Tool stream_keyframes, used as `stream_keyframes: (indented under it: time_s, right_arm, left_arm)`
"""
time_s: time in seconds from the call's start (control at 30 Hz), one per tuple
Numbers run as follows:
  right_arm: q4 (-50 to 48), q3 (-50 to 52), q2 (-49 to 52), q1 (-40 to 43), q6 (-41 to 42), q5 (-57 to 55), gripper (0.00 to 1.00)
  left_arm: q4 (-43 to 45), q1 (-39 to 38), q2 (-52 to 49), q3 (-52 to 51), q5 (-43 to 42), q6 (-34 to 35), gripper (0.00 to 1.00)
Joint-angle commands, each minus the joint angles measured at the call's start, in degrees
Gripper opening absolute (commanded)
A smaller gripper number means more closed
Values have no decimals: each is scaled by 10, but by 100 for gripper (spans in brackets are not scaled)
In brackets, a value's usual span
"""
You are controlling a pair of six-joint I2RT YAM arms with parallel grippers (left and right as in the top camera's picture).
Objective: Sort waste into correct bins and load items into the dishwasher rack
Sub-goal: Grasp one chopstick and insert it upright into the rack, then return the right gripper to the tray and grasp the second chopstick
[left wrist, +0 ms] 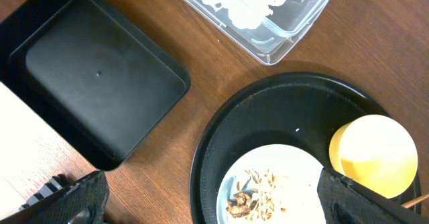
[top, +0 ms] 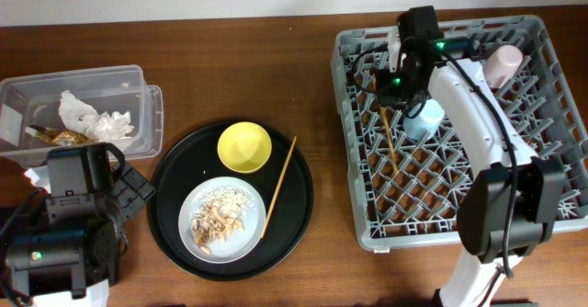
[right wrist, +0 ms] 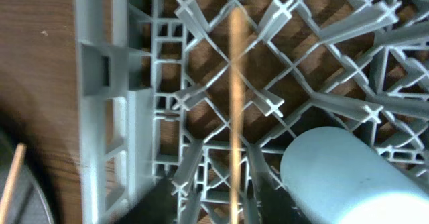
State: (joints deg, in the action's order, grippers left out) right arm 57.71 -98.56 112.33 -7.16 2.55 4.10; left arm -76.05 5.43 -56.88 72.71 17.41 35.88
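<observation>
1. Brown wooden table (top: 303,77) carries everything. Only the overhead view shows the whole dishwasher rack (top: 413,236), with the pink cup (top: 503,63) and light-blue cup (top: 425,119) inside.
2. Right hand (right wrist: 214,204) hangs over the rack's left part. Its wrist view shows the fingers (right wrist: 161,204) narrowly apart, with one chopstick (top: 390,142) running between them without visible contact.
3. Second chopstick (top: 278,187), yellow bowl (top: 243,147) and plate (top: 241,238) of food scraps (top: 216,220) lie on the round black tray (top: 170,224).
4. Clear tub (top: 138,77) holds the tissue (top: 92,119) and wrapper (top: 60,137).
5. Black bin (left wrist: 100,83), hidden under the left arm from overhead, appears in the left wrist view beside the tray. Left hand (left wrist: 218,200) is spread wide, holding nothing.
</observation>
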Motion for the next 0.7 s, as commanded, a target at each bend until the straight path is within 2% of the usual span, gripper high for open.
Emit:
stream_keyframes:
  time_s: [0.0,0.1,0.17,0.23,0.37,0.5,0.53,0.67]
  right_arm:
    - [9,3,5,1,-7,3,75]
    - [45,3,4,0,-6,119,79]
    - [72,3,4,-5,-6,235,79]
    - [93,3,4,-27,6,302,78]
    - [84,15,6,-98,114,270,75]
    - [26,54,7,-191,343,72,56]
    - [3,71,7,-213,389,55,52]
    - [-105,131,7,-263,483,51,41]
  left_arm:
    - [1,3,0,6,4,6,99]
    - [1,3,0,6,4,6,99]
    - [1,3,0,6,4,6,99]
    - [1,3,0,6,4,6,99]
    - [1,3,0,6,4,6,99]
    - [1,3,0,6,4,6,99]
    - [1,3,0,6,4,6,99]
    - [1,3,0,6,4,6,99]
